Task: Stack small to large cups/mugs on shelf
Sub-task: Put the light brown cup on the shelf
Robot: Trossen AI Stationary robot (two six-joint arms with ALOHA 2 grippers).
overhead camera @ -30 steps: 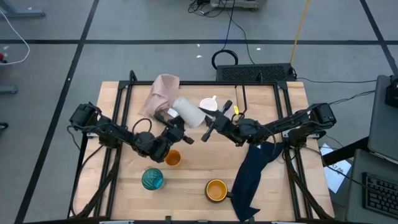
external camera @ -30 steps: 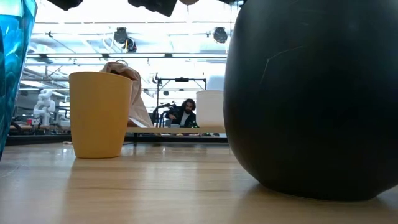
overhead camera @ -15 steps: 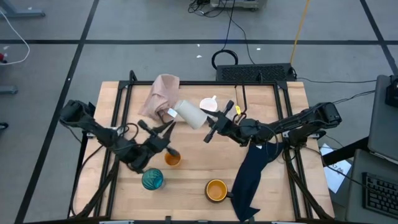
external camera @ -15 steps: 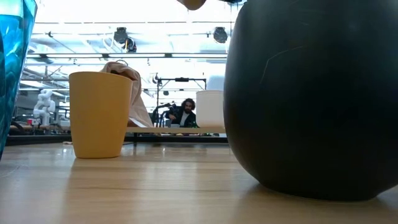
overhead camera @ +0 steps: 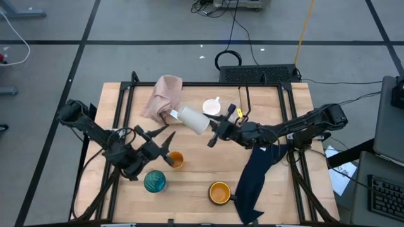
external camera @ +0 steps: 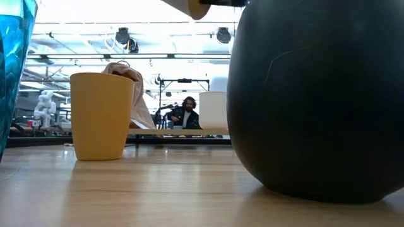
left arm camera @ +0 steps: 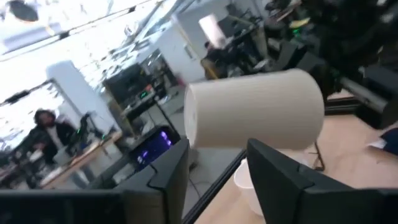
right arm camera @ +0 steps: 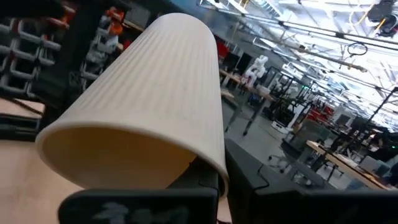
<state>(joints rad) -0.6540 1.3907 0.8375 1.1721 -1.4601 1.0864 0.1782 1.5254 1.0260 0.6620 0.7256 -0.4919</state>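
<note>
right gripper — clamped on beige cup, held tilted above table | left gripper — fingers spread, empty, high above table

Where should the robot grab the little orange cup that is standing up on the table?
Probably by its rim. The small orange cup stands upright with its mouth open to the top, so one finger can go inside and one outside, coming straight down. The left gripper is open but high above the table. The teal glass stands close by, so coming in from the side looks tighter.
</note>
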